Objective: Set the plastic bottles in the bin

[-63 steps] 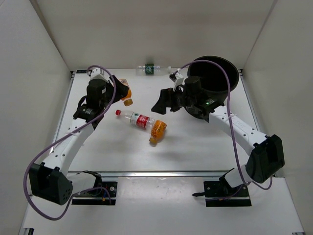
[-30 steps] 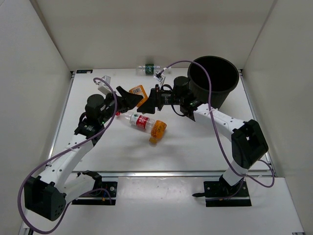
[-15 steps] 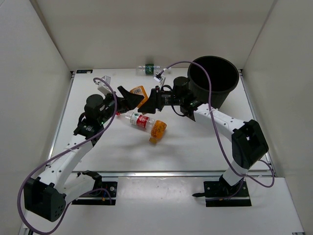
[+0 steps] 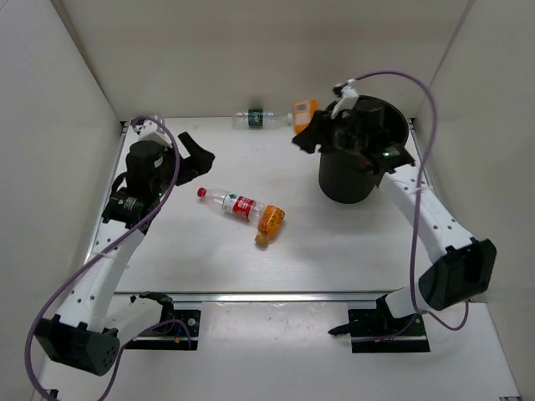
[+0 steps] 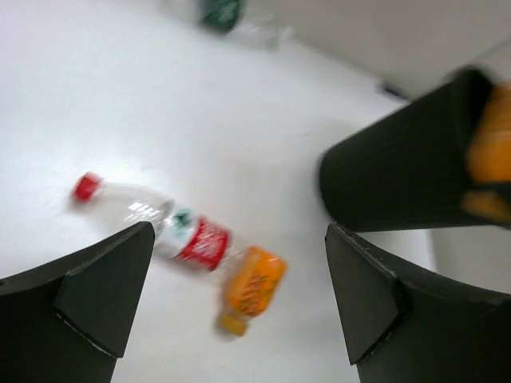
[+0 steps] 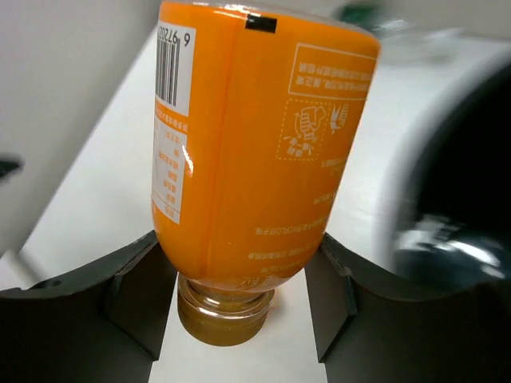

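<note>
Orange plastic filled the right wrist view: the held orange bottle (image 6: 255, 159), its cap pointing down, was clamped between the fingers of the right gripper (image 4: 308, 125). From above, it hung just outside the bin (image 4: 344, 180), at the rim's 10 o'clock and not yet over the mouth. The step in hand looked like the carry to the drop. Next, the arm would need to swing toward 3 o'clock until the bottle cleared the rim, and only then let go. The left gripper (image 4: 196, 150) gaped, holding nothing, at the table's (image 4: 167, 259) 10 o'clock. Left lying: the red-capped bottle (image 4: 230, 203) and the second orange bottle (image 4: 269, 224) touching mid-table, and the green-labelled bottle (image 4: 259, 119) at 12 o'clock
</note>
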You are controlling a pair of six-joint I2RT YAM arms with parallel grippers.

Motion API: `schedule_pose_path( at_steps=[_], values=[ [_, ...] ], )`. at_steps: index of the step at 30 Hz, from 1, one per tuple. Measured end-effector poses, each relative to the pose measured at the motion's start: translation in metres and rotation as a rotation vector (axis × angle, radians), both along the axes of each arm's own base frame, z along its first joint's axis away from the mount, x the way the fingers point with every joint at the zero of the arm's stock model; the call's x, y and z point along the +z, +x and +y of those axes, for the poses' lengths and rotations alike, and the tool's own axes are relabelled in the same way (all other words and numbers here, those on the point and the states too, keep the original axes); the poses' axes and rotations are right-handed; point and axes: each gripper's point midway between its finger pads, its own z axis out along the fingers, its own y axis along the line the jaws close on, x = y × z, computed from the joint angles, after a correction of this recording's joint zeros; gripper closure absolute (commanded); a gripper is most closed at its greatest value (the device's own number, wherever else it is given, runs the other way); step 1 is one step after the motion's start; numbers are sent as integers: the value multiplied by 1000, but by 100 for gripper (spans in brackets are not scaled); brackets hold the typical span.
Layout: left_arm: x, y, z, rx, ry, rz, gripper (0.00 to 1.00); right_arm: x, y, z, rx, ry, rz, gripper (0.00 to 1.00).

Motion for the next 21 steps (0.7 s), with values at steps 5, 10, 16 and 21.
schedule_pose_path(
  at_steps=[5, 10, 16, 21],
  values=[
    [-106, -1, 24, 71, 156, 329, 1, 25, 26, -116, -388, -139, -52, 95],
    [-173, -35, 42, 98, 267, 577, 1, -10, 41, -199, -650, -312, 61, 23],
    [-173, -36, 50, 122, 306, 582, 1, -33, 48, -202, -689, -513, 102, 1],
    [-173, -36, 53, 128, 318, 579, 2, 24, 47, -160, -667, -539, -65, 1]
  ],
)
